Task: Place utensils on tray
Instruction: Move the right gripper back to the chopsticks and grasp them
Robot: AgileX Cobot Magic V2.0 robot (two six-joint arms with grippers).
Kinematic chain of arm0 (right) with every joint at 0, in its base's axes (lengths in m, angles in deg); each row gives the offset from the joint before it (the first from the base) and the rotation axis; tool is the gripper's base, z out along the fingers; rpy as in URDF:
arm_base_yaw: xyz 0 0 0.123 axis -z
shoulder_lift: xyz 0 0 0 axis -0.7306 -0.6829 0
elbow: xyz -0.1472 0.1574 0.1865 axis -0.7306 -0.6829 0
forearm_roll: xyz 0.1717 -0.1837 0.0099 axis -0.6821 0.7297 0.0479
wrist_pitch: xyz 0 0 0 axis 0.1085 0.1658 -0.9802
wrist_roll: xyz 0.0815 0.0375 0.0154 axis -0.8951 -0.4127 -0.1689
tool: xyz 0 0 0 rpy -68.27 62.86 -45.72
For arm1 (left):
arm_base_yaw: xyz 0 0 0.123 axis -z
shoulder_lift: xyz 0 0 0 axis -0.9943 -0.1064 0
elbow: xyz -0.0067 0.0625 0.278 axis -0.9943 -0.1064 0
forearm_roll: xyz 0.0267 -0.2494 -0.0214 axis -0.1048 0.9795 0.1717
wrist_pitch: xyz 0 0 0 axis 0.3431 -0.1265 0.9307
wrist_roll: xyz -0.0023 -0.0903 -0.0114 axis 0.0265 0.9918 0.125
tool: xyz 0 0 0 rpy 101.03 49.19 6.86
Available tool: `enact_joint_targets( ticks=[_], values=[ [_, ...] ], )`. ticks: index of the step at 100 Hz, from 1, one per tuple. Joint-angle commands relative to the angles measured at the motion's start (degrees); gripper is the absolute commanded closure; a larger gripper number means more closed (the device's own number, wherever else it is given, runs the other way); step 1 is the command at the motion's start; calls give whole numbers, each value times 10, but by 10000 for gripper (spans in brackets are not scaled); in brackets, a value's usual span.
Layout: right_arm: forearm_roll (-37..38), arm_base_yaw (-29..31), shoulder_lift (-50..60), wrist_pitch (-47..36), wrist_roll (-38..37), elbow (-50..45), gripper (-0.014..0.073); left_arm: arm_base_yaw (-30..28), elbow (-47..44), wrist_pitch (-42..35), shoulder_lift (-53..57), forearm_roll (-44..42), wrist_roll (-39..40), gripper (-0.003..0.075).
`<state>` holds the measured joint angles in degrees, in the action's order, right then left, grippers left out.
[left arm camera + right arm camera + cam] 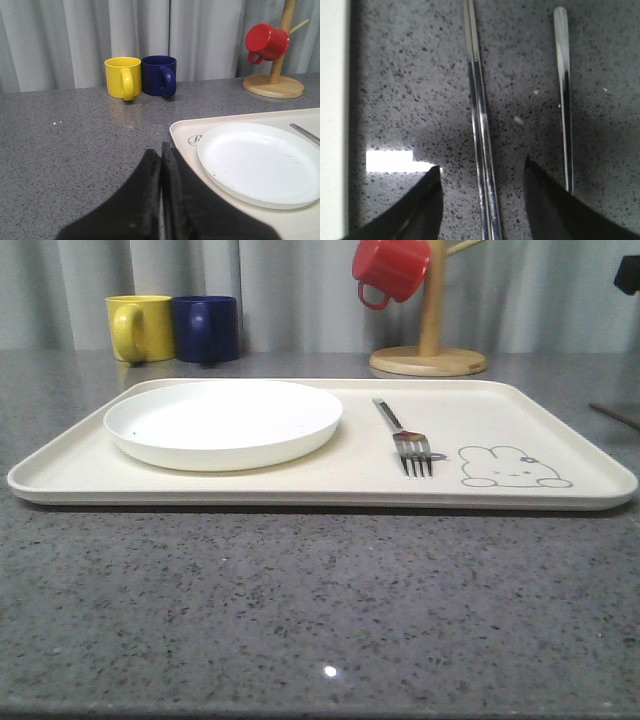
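Observation:
The cream tray (560,430) with its bunny drawing holds a silver fork (404,436), lying to the right of a white plate (224,420). My right gripper (483,164) is open just above the grey table, one finger on each side of the pair of chopsticks (479,100), which lie flat and side by side. Next to them lies the spoon's slim handle (563,75), its lower end hidden behind one finger. The tray's edge (332,100) runs along one side of that view. My left gripper (161,157) is shut on nothing, over the table by the tray's corner (182,131).
A yellow mug (140,327) and a dark blue mug (207,328) stand behind the tray. A wooden mug tree (430,350) at the back right carries a red mug (390,268). Bare grey countertop (300,610) lies in front of the tray.

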<state>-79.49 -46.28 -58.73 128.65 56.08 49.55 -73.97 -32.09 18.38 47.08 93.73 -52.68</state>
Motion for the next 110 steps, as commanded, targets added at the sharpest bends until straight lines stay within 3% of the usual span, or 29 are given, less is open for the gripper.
enact_joint_targets(
  ticks=[1, 51, 61, 87, 110],
  values=[
    [-5, 6, 12, -15, 16, 8, 209, 4, 16, -45, -3, 3, 1, 738],
    [-6, 6, -40, -6, 29, 8, 219, 4, 16, -45, -3, 3, 1, 738],
    [-6, 6, -40, -4, 30, 8, 291, 4, 16, -45, -3, 3, 1, 738],
    [-15, 6, -39, 7, 30, 10, 633, 4, 16, -45, -3, 3, 1, 738],
    [-42, 5, 2, 11, 24, 10, 645, 4, 16, -45, -3, 3, 1, 738]
  ],
)
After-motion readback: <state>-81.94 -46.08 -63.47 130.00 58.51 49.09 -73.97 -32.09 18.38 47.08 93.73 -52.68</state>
